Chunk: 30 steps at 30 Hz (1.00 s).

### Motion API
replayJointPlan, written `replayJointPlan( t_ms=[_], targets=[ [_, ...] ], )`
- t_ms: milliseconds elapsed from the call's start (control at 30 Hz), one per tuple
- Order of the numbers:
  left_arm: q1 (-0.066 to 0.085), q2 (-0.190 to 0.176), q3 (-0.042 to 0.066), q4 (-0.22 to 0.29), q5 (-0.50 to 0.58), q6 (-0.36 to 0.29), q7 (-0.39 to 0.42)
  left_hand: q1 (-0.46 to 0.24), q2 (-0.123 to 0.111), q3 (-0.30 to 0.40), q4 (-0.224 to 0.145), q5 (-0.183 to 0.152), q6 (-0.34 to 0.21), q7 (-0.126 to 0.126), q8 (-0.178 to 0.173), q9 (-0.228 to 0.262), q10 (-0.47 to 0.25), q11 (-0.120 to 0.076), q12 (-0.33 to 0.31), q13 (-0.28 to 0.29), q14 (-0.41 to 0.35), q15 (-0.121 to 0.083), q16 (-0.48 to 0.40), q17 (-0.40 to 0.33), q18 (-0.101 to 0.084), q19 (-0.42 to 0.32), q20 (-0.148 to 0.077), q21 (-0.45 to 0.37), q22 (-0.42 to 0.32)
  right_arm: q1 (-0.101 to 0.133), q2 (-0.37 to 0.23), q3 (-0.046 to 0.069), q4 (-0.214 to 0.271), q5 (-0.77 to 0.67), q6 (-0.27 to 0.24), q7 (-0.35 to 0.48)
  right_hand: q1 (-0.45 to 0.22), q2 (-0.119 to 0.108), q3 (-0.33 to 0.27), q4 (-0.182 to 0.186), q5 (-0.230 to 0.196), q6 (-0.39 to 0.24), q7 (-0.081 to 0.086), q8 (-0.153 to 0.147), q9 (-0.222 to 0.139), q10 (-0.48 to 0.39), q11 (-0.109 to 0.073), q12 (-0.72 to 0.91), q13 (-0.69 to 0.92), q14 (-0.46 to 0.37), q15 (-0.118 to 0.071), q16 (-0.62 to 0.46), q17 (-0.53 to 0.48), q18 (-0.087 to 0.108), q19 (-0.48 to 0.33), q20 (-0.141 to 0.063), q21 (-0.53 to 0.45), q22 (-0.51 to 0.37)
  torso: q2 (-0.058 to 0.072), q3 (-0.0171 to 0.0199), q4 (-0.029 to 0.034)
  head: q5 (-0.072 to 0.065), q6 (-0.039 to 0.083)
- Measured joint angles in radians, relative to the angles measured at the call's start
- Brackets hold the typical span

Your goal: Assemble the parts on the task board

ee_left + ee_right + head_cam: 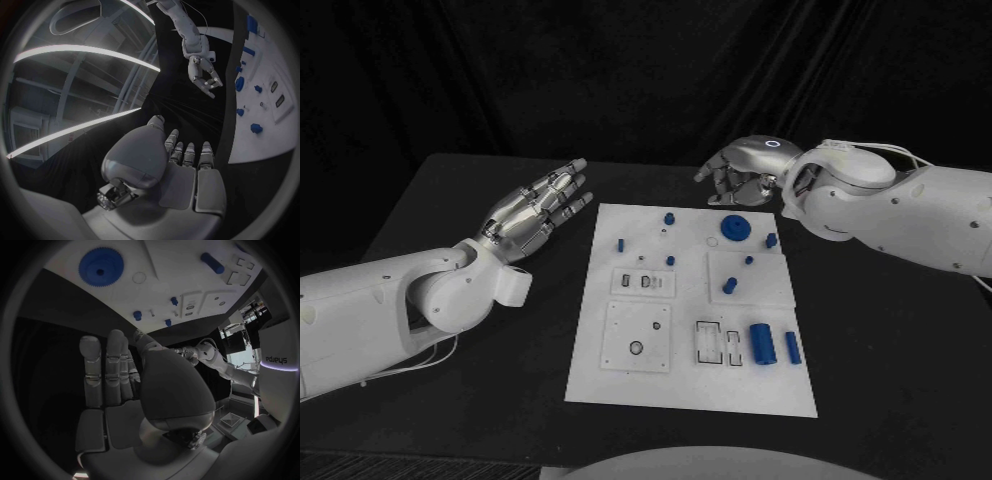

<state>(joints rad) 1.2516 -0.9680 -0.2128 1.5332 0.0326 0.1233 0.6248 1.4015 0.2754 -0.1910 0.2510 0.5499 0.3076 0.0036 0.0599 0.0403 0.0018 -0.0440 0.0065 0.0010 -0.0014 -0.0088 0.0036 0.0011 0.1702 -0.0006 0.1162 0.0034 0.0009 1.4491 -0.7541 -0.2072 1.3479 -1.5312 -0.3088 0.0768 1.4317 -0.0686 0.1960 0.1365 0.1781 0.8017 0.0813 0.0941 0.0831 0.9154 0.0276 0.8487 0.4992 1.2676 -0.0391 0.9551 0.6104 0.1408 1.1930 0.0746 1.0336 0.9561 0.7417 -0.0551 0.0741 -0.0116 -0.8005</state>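
Task board (689,390) between empty hands

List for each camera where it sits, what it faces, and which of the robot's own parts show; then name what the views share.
Head view: from the robot's head, looking down on the black table and the white task board; both arms enter, left hand and right hand beside the board.
Left wrist view: behind the left hand, facing the board and the right hand.
Right wrist view: behind the right hand, facing the board.
Shared: all three show the board's blue gear.
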Motion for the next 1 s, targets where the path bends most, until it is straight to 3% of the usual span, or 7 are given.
replayJointPlan(
  t_ms=[33, 133, 233, 400, 467, 633, 1000],
  targets=[
    [0.000, 0.000, 0.000, 0.000, 0.000, 0.000, 0.001, 0.000, 0.000, 0.000, 0.000, 0.000, 0.000, 0.000, 0.000, 0.000, 0.000, 0.000, 0.000, 0.000, 0.000, 0.000, 0.000, 0.000, 0.000, 0.000, 0.000, 0.000, 0.000, 0.001, -0.012, 0.000, 0.007, 0.003, 0.000, -0.003, -0.004, 0.000, -0.006, 0.007, 0.000, 0.016, 0.002, 0.000, 0.005, 0.005, -0.006, 0.165, 0.163, 0.018, -0.005, 0.076, 0.103, 0.000, 0.018, -0.002, 0.028, 0.035, 0.000, 0.0000, -0.0001, 0.000, 0.000],
    [0.000, 0.001, 0.000, 0.000, 0.000, 0.000, 0.002, 0.000, 0.000, 0.000, 0.000, 0.000, 0.000, 0.000, 0.000, 0.000, -0.002, 0.002, 0.000, 0.000, 0.000, 0.000, 0.000, 0.000, 0.000, 0.000, 0.000, 0.000, 0.000, 0.003, -0.045, -0.001, 0.021, 0.013, 0.002, -0.017, -0.043, 0.003, -0.021, 0.037, 0.002, 0.068, 0.004, 0.013, 0.027, 0.312, -0.021, 0.547, 0.681, 0.123, -0.008, 0.330, 0.480, -0.026, 0.101, -0.011, 0.162, 0.194, 0.000, -0.0002, 0.0000, -0.002, 0.000],
    [0.000, 0.001, 0.000, -0.001, 0.000, 0.000, 0.003, 0.000, 0.000, 0.000, 0.000, 0.000, 0.000, 0.000, 0.000, 0.000, -0.003, 0.003, 0.000, 0.000, 0.000, 0.000, 0.000, 0.000, 0.000, 0.000, 0.000, 0.000, 0.000, 0.002, -0.066, -0.001, 0.026, 0.019, 0.007, -0.031, -0.057, -0.002, -0.031, 0.049, 0.004, 0.077, 0.003, 0.013, 0.044, 0.506, -0.026, 0.673, 0.800, 0.184, -0.011, 0.473, 0.671, -0.040, 0.131, -0.012, 0.231, 0.280, 0.000, -0.0008, 0.0000, -0.002, 0.000],
    [0.000, 0.001, 0.000, -0.003, 0.000, 0.000, 0.003, 0.004, 0.004, 0.000, 0.000, 0.000, 0.000, 0.000, 0.000, 0.000, -0.003, 0.003, 0.000, 0.000, 0.000, 0.000, 0.000, 0.000, 0.000, 0.000, 0.000, 0.000, 0.000, -0.011, -0.088, -0.001, 0.021, 0.026, 0.022, -0.062, -0.086, -0.002, -0.048, 0.066, 0.016, 0.083, -0.003, 0.020, 0.062, 0.546, -0.028, 0.720, 0.809, 0.194, -0.013, 0.606, 0.698, -0.064, 0.207, -0.017, 0.342, 0.351, -0.002, -0.0036, -0.0054, 0.008, -0.002],
    [0.000, 0.001, 0.000, -0.004, 0.000, 0.000, 0.003, 0.004, 0.004, 0.000, 0.000, 0.000, 0.000, 0.000, 0.000, 0.000, -0.003, 0.003, 0.000, 0.000, 0.000, 0.000, 0.000, 0.000, 0.000, 0.000, 0.000, 0.000, 0.000, -0.017, -0.090, -0.001, 0.015, 0.026, 0.027, -0.072, -0.105, -0.006, -0.058, 0.076, 0.022, 0.083, -0.004, 0.020, 0.068, 0.550, -0.031, 0.720, 0.809, 0.198, -0.016, 0.613, 0.698, -0.088, 0.252, -0.021, 0.398, 0.352, -0.002, -0.0042, -0.0076, 0.010, -0.002],
    [0.000, 0.005, 0.000, -0.008, 0.000, 0.001, 0.002, 0.004, 0.004, 0.000, 0.000, 0.000, 0.000, 0.000, 0.000, 0.000, -0.004, 0.003, 0.000, 0.000, 0.000, 0.000, 0.000, 0.000, 0.000, 0.000, 0.000, 0.000, 0.000, -0.031, -0.087, -0.001, -0.001, 0.022, 0.040, -0.098, -0.116, -0.008, -0.065, 0.083, 0.022, 0.078, -0.009, 0.020, 0.072, 0.550, -0.031, 0.720, 0.809, 0.198, -0.016, 0.613, 0.698, -0.087, 0.269, -0.023, 0.439, 0.352, -0.003, -0.0041, -0.0115, 0.013, -0.002],
    [0.000, 0.008, 0.000, -0.012, 0.000, 0.004, 0.000, 0.004, 0.004, 0.000, 0.000, 0.000, 0.000, 0.000, 0.000, 0.000, -0.004, 0.003, 0.000, 0.000, 0.000, 0.000, 0.000, 0.000, 0.000, 0.000, 0.000, 0.000, 0.000, -0.065, -0.066, -0.001, -0.041, -0.010, 0.059, -0.131, -0.107, -0.017, -0.063, 0.076, 0.010, 0.039, -0.015, 0.002, 0.072, 0.550, -0.038, 0.720, 0.809, 0.197, -0.023, 0.613, 0.697, -0.102, 0.272, -0.026, 0.445, 0.352, -0.004, -0.0032, -0.0096, 0.007, -0.003]
  ],
)
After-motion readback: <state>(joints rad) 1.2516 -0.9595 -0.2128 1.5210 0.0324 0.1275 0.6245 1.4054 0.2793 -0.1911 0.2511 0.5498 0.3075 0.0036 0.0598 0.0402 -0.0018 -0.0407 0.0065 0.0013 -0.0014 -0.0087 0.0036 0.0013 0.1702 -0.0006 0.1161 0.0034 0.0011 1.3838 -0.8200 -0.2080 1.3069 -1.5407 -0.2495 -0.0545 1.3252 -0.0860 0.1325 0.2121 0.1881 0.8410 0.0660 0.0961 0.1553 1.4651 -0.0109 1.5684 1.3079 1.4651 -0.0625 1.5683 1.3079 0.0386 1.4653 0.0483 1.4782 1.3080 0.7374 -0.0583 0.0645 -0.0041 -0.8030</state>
